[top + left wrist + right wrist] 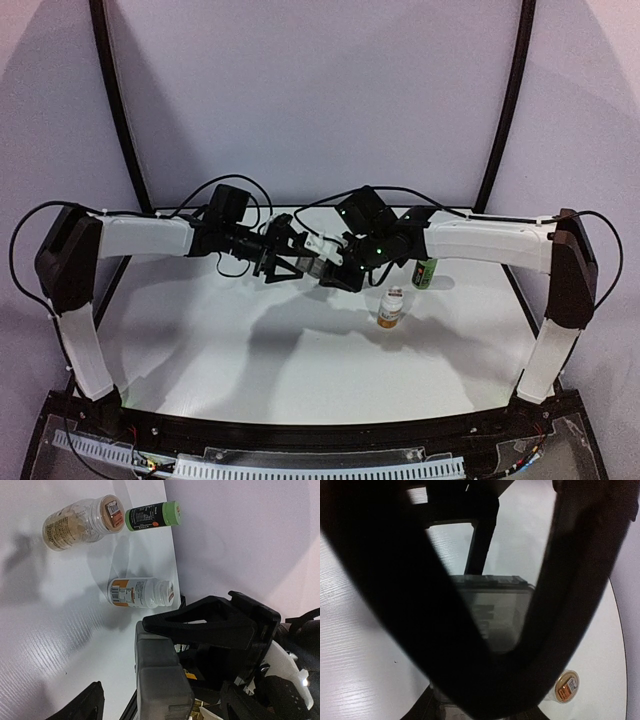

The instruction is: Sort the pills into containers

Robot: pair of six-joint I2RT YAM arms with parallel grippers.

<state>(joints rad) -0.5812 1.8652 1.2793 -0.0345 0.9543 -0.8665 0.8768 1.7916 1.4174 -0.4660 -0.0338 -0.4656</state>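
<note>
The containers [160, 675], a grey strip of joined square compartments with cloudy lids, hang in the air between the two arms [318, 262]. My right gripper [336, 268] is shut on the strip, whose end shows between its dark fingers [495, 612]. My left gripper [160, 702] straddles the strip's near end. Its jaws are open, and the lower-left finger [86, 702] stands well apart from the grey wall. Tan pills [62, 530] fill the bottom part of a clear jar standing on the table. I see no loose pills.
Three bottles sit on the white table right of centre: a clear jar [80, 521] [388, 318] [566, 686], a green bottle [152, 516] [425, 272] and a white bottle with an orange label [140, 592] [394, 296]. A purple backdrop wall [240, 540] rises behind them.
</note>
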